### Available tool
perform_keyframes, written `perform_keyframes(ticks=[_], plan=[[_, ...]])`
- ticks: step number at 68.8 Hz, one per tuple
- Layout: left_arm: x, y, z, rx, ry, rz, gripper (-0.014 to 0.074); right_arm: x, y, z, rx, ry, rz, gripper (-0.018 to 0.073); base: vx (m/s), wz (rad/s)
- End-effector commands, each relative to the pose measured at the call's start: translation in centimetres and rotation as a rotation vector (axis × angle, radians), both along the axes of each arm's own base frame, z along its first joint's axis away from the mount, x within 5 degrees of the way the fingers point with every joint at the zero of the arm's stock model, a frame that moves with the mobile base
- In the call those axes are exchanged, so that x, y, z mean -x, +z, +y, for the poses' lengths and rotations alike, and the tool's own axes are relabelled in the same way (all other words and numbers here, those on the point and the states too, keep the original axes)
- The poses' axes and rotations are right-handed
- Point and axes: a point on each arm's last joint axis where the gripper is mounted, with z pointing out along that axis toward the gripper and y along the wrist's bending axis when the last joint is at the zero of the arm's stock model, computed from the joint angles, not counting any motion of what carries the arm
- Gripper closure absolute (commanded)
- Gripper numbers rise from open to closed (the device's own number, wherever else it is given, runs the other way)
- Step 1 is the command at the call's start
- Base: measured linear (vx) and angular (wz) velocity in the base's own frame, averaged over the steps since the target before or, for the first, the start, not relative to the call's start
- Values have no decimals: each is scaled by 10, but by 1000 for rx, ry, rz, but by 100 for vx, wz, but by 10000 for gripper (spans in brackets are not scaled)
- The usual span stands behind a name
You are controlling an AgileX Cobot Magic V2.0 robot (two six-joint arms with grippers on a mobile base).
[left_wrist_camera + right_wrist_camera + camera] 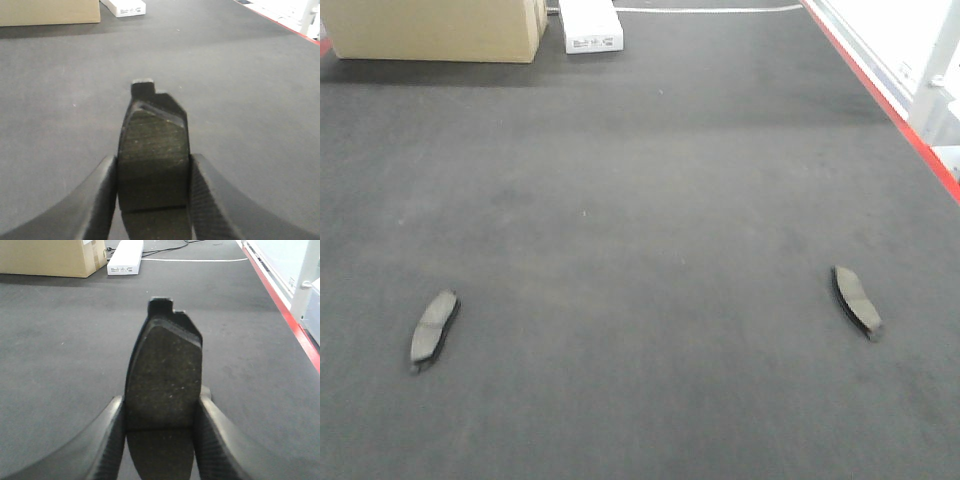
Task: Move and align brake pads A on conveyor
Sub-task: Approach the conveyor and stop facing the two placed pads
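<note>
Front view, belt: you see the dark conveyor (640, 200) with a red strip (880, 95) along its right edge.
Front view, pads: one brake pad (433, 327) lies flat at lower left, another brake pad (857, 300) at lower right, well apart from each other; no pincer shows here.
Front view, far end: a cardboard box (435, 28) and a white box (591, 25) sit just beside each other at the top.

Left wrist view, pincer: your left gripper (152, 187) is clamped on a brake pad (154, 150), one finger (97, 195) pressing each long side.
Left wrist view, pad: it stands out forward from between the fingers, its notched tip ahead of them, above the belt (240, 100).
Left wrist view, far off: the cardboard box (47, 11) and white box (125, 7) lie well ahead of the pincer, to its left.

Right wrist view, pincer: your right gripper (162, 432) is likewise clamped on a brake pad (165, 375), a finger (107, 440) on either side.
Right wrist view, pad: its speckled face is toward you, tip pointing forward past the fingers.
Right wrist view, surroundings: the red strip (295, 325) runs to the pincer's right; both boxes (50, 257) (125, 257) sit far ahead on its left.
</note>
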Motion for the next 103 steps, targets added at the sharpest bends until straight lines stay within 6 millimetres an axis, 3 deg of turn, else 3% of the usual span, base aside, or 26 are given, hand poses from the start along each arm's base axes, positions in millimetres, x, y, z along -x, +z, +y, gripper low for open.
perform_keyframes(ticks=[1,85,103], plan=[[-2,15,-2,28,-16,-103,602,-1,17,0,-6,-6,-115,561,24,5],[-3,16,2,-46,0,-135,602,-1,17,0,-6,-6,-115,561,3,1],[-14,26,-7,82,12,-96,602,-1,17,0,-6,-6,-115,561,0,0]])
